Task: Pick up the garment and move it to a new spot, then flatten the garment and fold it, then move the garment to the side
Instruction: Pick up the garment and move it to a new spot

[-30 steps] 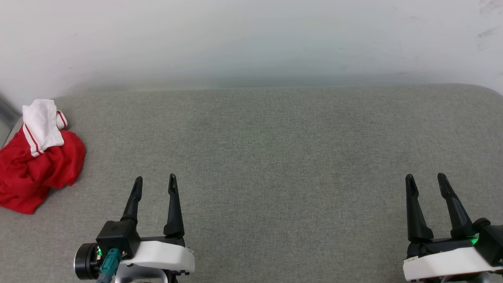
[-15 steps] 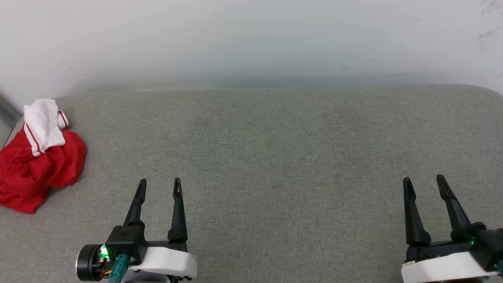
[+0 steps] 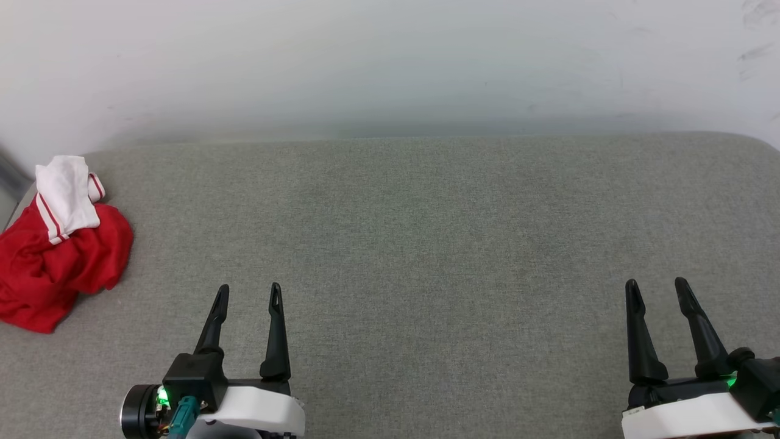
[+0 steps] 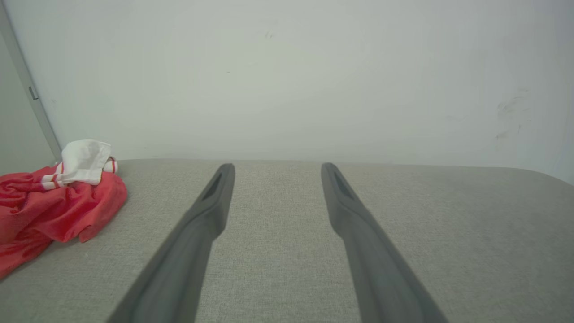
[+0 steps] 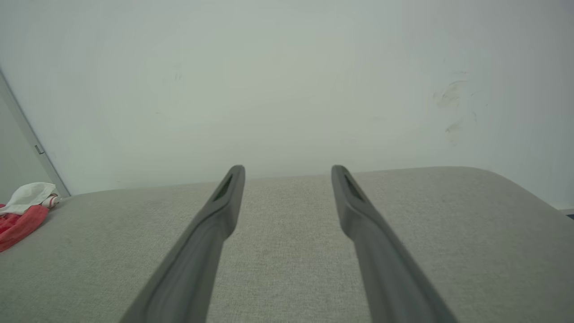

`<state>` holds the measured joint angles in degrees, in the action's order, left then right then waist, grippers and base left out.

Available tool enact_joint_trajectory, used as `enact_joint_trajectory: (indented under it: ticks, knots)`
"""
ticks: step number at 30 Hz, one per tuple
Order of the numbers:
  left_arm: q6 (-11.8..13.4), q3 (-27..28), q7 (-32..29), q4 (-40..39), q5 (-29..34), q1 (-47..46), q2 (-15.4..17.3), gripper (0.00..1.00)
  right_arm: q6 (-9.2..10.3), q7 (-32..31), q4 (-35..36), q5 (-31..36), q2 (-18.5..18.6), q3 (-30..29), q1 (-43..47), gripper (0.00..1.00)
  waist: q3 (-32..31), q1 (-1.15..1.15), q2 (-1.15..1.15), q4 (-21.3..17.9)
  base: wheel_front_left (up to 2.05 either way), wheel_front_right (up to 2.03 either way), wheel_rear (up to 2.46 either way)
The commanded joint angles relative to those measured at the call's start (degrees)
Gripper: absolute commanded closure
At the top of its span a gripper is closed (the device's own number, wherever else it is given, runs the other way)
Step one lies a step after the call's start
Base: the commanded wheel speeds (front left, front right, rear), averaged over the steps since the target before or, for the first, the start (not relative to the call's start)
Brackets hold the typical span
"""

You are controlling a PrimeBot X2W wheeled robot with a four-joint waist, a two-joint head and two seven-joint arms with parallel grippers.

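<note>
**Long dark-fingered left gripper [image 3: 249, 286] and right gripper [image 3: 656, 281] hanging open**

Both are pointing toward the pale wall [image 3: 390, 61], fingers spread and gripping nothing, over the grey woven padded surface [image 3: 426, 244]. Open fabric is running between and ahead of them to the rounded far edge. The crumpled red jersey garment [image 3: 55, 268], white striped-trim sleeve [image 3: 64, 192] on top, is lying at the left edge, well apart from the left gripper.

The grey surface [image 3: 426, 244] lay open ahead of the left hand [image 3: 250, 286] and right hand [image 3: 656, 280] and between them, up to the wall [image 3: 390, 61] closing off the back. A crumpled shirt [image 3: 55, 268] sat at the left edge, well apart from the left hand.
</note>
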<state>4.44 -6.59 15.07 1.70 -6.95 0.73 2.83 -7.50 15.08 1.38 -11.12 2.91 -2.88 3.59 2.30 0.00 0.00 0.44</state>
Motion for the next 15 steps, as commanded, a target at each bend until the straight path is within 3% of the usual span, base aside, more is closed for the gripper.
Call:
enact_joint_trajectory:
  ticks: [1,15]
  knots:
    - [-0.28,0.20,0.16,0.22,-0.44,0.44,0.09,0.00,0.01,0.14,-0.39,-0.38,-0.05,0.23,0.71,0.00,0.00,0.00,0.00,0.02,0.00,0.00,0.00]
    - [-0.44,0.72,0.16,0.91,-1.12,-0.53,0.10,0.00,0.01,0.14,-0.78,-0.86,-0.05,0.42,0.51,0.00,0.59,0.00,0.00,1.51,0.00,0.00,0.00]
